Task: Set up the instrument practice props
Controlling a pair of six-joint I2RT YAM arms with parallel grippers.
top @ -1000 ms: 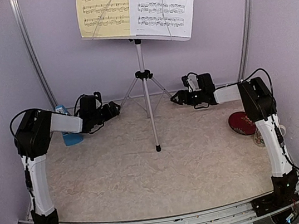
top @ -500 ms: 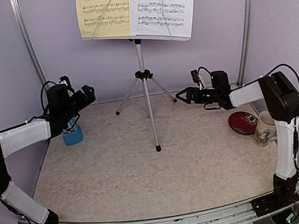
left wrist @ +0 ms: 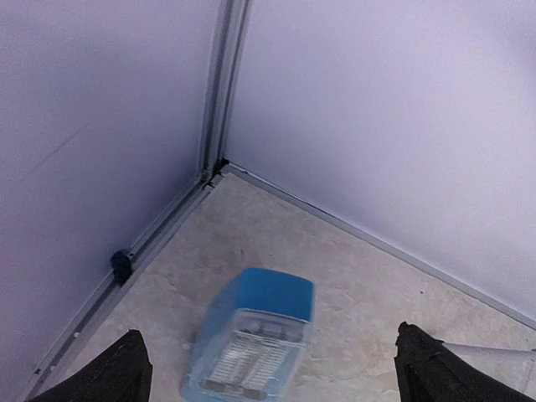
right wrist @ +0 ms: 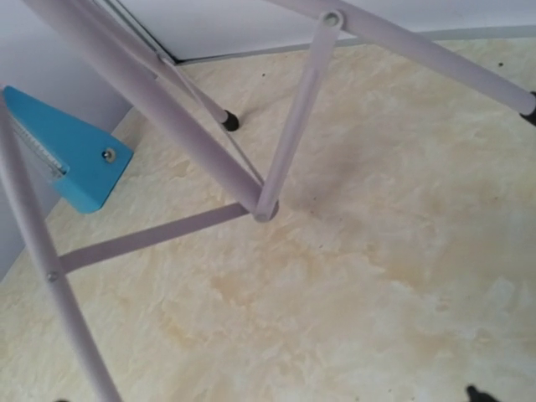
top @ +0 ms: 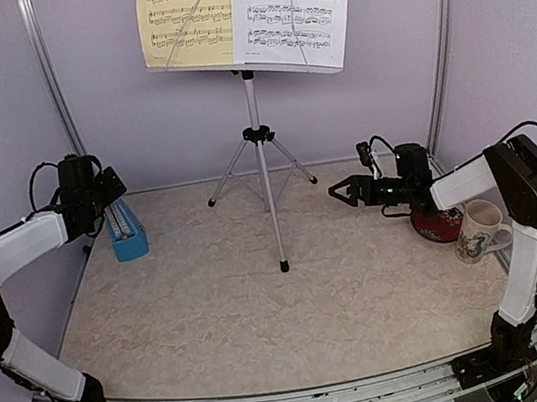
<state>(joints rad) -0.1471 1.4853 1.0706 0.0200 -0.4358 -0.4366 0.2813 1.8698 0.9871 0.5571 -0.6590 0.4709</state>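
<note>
Stand: up at 12 o'clock on the table, yellow sheet and white sheet resting on its desk.
Metronome: 9 o'clock, close to the left wall, right below the left tool.
Left tool: spread wide, nothing in it.
Right tool: released too, empty, at 3 o'clock, aimed at the stand's legs.
Worry 1: clipping a leg on a swing, so stand tips and sheets slide off.
Worry 2: off-centre pinch on the sloped metronome sides, probably squirts out or topples.
</note>
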